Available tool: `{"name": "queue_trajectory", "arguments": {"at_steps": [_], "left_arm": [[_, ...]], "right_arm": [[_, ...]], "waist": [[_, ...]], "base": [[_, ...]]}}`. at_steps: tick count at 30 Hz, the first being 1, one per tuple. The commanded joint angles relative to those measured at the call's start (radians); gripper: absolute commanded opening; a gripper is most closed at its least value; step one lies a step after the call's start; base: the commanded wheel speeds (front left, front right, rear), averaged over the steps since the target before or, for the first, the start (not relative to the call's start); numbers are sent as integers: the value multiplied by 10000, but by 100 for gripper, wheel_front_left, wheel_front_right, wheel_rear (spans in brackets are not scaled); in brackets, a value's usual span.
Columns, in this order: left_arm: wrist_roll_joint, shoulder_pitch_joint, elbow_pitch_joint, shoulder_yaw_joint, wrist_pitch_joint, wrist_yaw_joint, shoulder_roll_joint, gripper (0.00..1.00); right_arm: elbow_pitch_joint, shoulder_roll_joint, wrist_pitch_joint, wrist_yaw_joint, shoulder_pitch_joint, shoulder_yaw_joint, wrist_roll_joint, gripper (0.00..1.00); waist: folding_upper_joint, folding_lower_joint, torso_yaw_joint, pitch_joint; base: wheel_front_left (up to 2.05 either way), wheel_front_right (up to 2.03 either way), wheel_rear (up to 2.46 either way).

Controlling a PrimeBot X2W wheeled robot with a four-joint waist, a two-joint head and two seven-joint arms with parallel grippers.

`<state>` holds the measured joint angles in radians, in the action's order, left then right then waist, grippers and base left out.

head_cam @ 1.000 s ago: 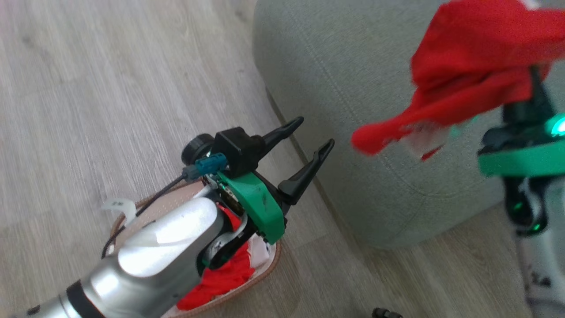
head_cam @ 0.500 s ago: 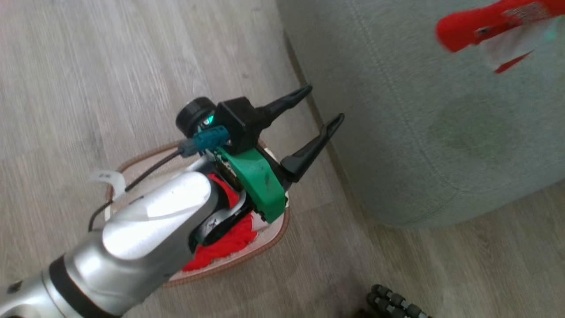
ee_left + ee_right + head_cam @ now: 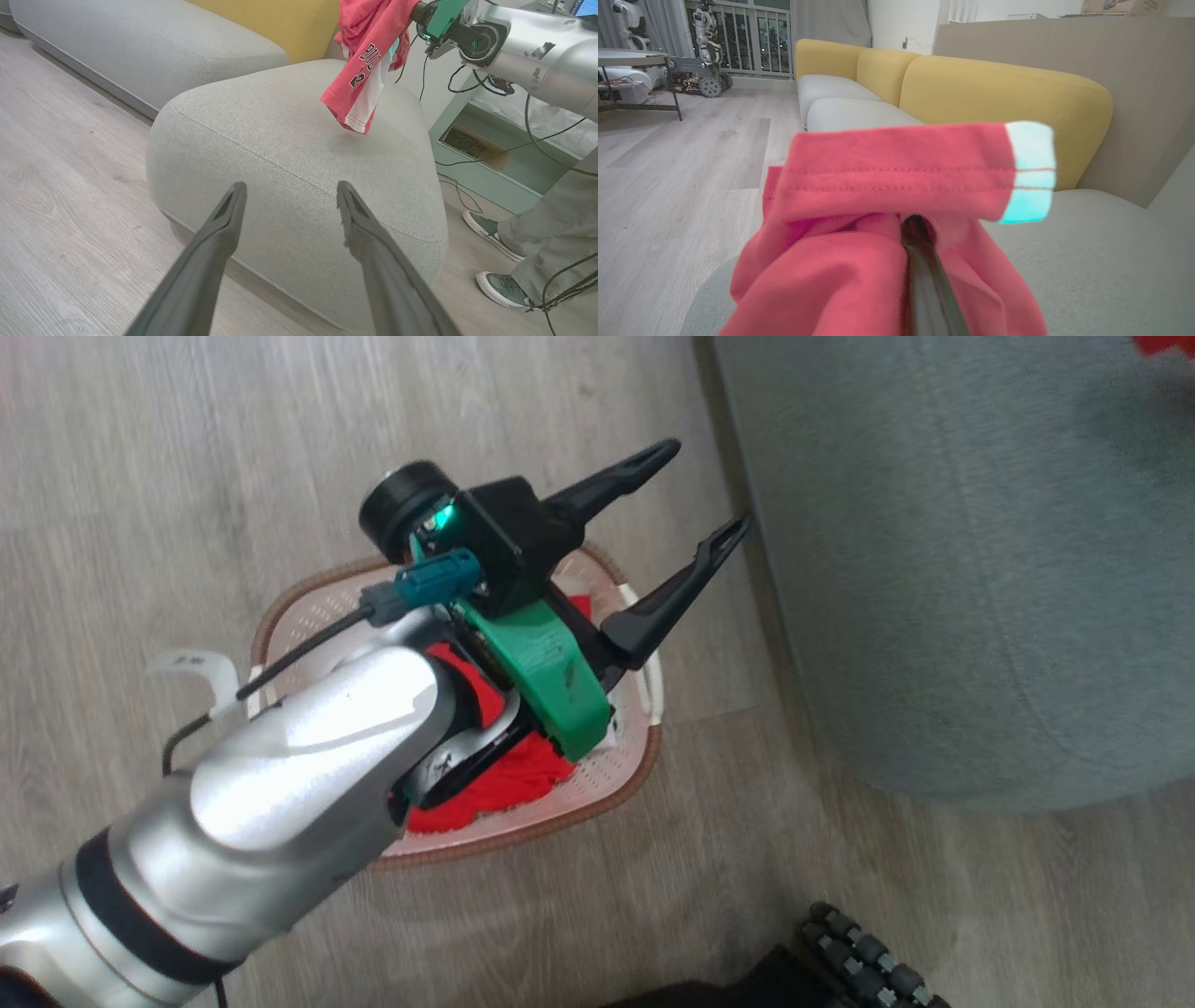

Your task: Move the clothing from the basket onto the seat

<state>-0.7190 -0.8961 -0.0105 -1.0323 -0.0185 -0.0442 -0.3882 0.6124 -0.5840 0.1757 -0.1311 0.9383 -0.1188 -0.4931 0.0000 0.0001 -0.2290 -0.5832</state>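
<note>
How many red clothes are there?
2. The jersey hangs from the right tool above the seat; another red garment lies in the basket under the left arm. More may be hidden beneath it.

left arm overhangs basket; seat top free.

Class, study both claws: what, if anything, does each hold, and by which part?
Right claw: shut on the red jersey, pinching bunched fabric at its upper end, the rest hanging above the seat. Left claw: open, empty.
</note>
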Motion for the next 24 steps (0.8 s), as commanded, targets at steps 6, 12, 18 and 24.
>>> {"name": "queue_trajectory", "arguments": {"at_steps": [6,12,18,24], "left_arm": [[149,-547,-426,386,55,13,-115,100],[157,-634,-279,377,-58,83,-88,100],[65,-548,-97,393,-231,108,-48,100],[-7,-494,29,396,-320,89,-4,100]], "right_arm": [[413,-610,-145,4,635,134,68,0],[914,-697,-1240,4,887,1092,-77,0],[1195,-973,-2699,4,670,1840,-652,0],[1563,-1284,-3494,4,550,2124,-978,100]], "waist": [[0,-1,495,-638],[0,-1,824,-832],[0,-1,949,-651],[0,-1,939,-428]], "base": [[0,0,0],[0,0,0],[0,0,0],[0,0,0]]}}
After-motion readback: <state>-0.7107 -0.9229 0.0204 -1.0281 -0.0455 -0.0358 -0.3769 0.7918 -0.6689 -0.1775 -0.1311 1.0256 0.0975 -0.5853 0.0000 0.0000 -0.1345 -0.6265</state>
